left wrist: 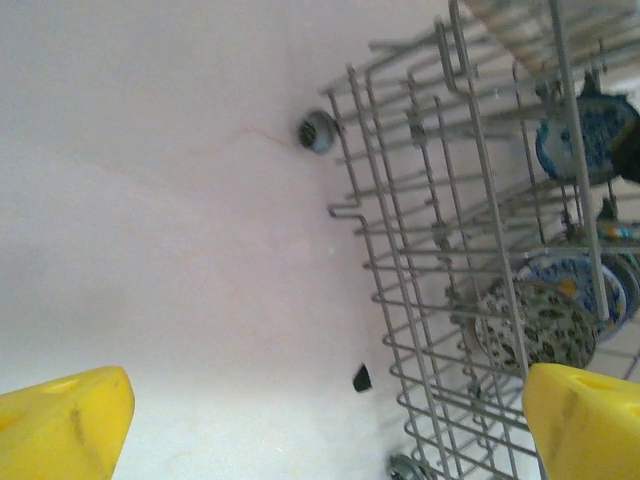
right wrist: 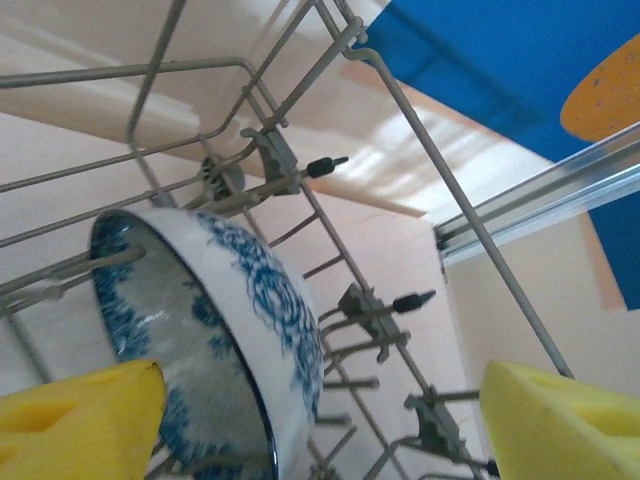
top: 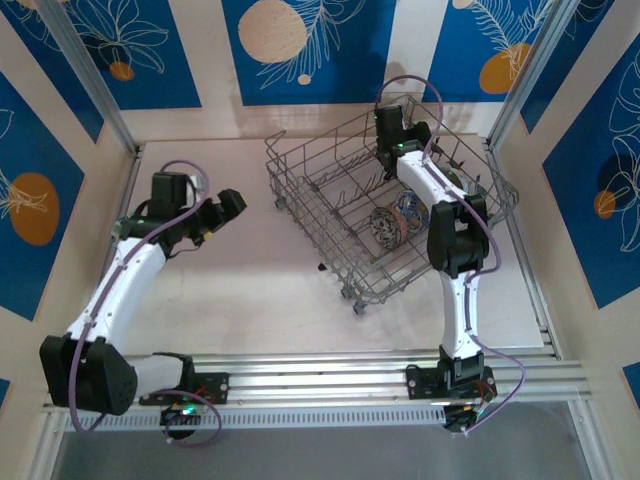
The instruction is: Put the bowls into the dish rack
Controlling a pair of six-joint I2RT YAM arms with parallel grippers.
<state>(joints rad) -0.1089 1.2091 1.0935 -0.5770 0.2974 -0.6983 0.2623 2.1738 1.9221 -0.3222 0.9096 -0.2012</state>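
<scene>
- The left gripper (left wrist: 328, 400) hangs over the bare table (left wrist: 150, 200), left of centre in the top view. Its yellow fingers are spread wide, with nothing between them.
- Near it, to its right, stands the dish rack (top: 330, 240), set at an angle in the right half of the top view. A small castor wheel (left wrist: 318, 131) shows under one of its corners.
- In the nearer right part of the rack, two bowls stand on edge among the tines. A green-white floral bowl (left wrist: 530, 325) is in front, with a blue-patterned bowl (left wrist: 580, 280) just behind it.
- The right arm (top: 455, 240) stretches over these bowls to the rack's far corner. There the right gripper (right wrist: 322, 400) has its jaws wide apart and clamps nothing.
- A blue-and-white bowl (right wrist: 200, 320) stands on edge in the rack, at the lower left of the right wrist view. It is right beside one yellow finger; I cannot tell whether they touch.
</scene>
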